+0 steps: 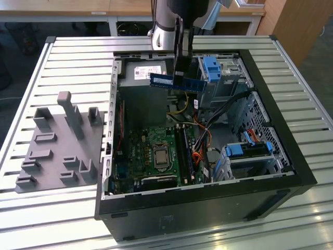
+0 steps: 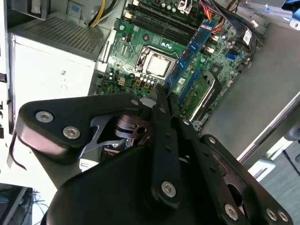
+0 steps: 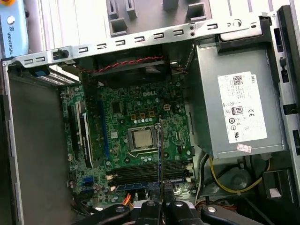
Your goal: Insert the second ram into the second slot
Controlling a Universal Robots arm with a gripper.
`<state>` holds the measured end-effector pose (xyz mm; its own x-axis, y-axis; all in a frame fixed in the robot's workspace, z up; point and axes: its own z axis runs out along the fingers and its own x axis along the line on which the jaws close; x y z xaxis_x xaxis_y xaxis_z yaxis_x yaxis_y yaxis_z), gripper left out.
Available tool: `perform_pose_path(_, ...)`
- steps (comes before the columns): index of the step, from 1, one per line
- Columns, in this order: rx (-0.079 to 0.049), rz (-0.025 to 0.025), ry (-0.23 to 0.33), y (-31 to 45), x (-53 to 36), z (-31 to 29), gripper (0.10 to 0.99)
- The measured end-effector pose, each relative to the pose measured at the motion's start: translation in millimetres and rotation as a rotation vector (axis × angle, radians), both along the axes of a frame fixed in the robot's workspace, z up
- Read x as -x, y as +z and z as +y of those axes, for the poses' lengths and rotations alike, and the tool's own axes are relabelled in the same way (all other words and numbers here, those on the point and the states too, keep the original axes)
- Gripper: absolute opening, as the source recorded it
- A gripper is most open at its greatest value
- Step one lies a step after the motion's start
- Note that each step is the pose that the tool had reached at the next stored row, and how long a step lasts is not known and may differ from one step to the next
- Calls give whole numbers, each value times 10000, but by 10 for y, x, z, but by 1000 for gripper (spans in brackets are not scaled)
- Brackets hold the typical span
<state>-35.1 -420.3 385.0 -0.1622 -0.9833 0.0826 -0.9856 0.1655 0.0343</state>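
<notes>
Second ram (image 1: 164,80), one stick, hangs clamped in the gripper (image 1: 180,77) over the open case (image 1: 208,200) with two blue clips (image 1: 212,67).

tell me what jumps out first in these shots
In the exterior view, the pincer holds the second ram, a thin blue stick, in the air above the open computer case. Below it, inside the case, lies the green motherboard. A grey fixture plate sits on the slatted table at the exterior view's left.
</notes>
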Motion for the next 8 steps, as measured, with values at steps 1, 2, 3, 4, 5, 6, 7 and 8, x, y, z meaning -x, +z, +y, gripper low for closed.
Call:
perform_pose_path(1,0,0,-50,0,0,0,137)
perform_pose_path(2,0,0,-100,0,0,0,137)
perform_pose_path(3,0,0,-158,0,-1,0,137)
perform_pose_path(4,0,0,-216,0,0,0,137)
perform_pose_path(5,-1,0,-274,0,0,0,137)
perform_pose_path(6,-1,0,-329,0,-1,0,137)
perform_pose_path(7,0,0,-384,0,-1,0,137)
perform_pose_path(8,0,0,-438,0,0,0,137)
